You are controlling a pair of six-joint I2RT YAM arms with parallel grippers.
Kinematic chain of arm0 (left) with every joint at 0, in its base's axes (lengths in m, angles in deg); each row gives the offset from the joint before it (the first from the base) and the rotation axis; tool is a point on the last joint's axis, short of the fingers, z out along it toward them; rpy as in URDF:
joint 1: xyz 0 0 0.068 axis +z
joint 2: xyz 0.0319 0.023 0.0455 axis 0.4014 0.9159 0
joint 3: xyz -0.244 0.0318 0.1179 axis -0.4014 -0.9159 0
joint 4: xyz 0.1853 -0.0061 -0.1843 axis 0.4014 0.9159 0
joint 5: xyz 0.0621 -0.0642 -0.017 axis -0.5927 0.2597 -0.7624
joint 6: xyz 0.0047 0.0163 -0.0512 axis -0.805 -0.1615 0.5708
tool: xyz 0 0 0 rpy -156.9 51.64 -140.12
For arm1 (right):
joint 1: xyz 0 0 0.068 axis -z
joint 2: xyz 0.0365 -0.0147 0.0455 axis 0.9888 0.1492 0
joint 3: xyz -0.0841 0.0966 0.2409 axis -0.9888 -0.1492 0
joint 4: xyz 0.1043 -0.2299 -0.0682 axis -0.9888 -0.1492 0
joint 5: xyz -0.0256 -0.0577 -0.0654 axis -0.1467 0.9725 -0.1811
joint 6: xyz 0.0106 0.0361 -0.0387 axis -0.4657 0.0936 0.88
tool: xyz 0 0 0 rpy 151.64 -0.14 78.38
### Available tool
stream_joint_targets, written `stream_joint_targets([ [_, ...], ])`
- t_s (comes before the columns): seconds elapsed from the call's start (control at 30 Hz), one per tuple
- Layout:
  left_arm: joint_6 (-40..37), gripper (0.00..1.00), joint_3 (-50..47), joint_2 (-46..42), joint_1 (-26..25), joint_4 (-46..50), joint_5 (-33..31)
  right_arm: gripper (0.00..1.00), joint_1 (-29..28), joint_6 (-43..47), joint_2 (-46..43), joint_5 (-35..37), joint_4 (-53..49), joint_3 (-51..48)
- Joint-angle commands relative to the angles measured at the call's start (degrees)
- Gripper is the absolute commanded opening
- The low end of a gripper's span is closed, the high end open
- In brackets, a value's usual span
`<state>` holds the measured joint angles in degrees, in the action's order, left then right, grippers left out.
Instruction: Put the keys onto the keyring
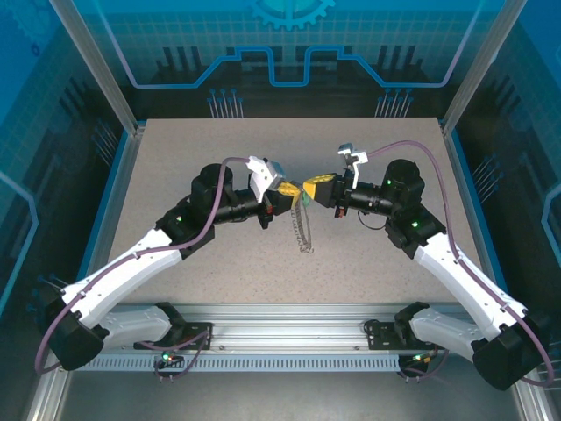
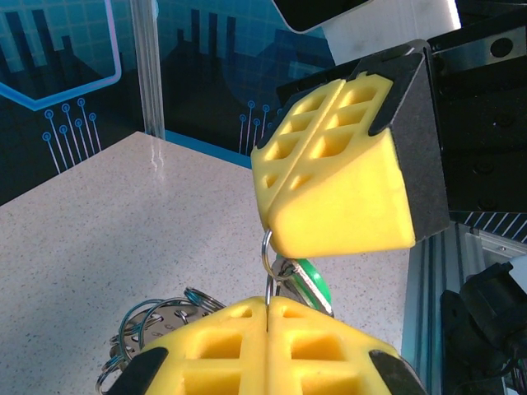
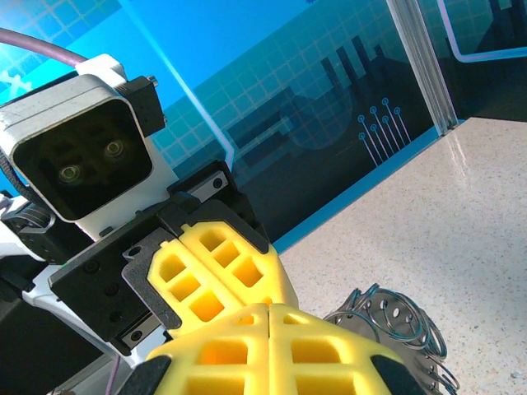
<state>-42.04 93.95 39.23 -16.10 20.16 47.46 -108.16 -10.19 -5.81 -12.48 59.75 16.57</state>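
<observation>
Tip to tip, raised over the tabletop [image 1: 175, 158]: left pincer [image 1: 287, 189] and right pincer [image 1: 316, 186]. Closed, the left pincer, its yellow pads [image 2: 243, 314] pressed flat together on a thin silvery loop of the keyring [image 2: 267, 262], wire running straight into the seam. Closed too, the right pincer, pads [image 2: 346, 189] seamed tight just above that loop; impossible to tell whether pinching its upper curve or merely touching it. Green key [image 2: 311, 284] sitting in the gap between both pincer tips, just behind the loop, head showing, blade hidden. Silvery chain [image 1: 305, 230] trailing from beneath the pincer tips toward the arm bases, its further rings [image 3: 395, 321] hanging in the air below the pincers
</observation>
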Motion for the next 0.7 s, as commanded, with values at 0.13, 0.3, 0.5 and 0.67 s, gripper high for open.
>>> stream_joint_targets([
  [0.13,-0.9,0.0,3.1,0.4,-0.7,-2.4,-0.1,0.0,-1.4,1.8,-0.6,-0.7,-1.3,-0.3],
  [0.3,-0.9,0.0,3.3,0.5,-0.6,-2.5,0.0,0.0,-1.3,2.4,-1.0,0.3,-2.2,-0.8],
  [0.5,-0.5,0.0,3.3,0.1,-0.7,-2.9,0.4,0.0,-0.5,2.9,-0.8,2.8,-3.2,-1.3],
  [0.67,-0.1,0.0,2.7,-0.9,-0.7,-4.0,0.0,0.0,2.3,1.3,-1.1,2.2,-1.4,-3.4],
])
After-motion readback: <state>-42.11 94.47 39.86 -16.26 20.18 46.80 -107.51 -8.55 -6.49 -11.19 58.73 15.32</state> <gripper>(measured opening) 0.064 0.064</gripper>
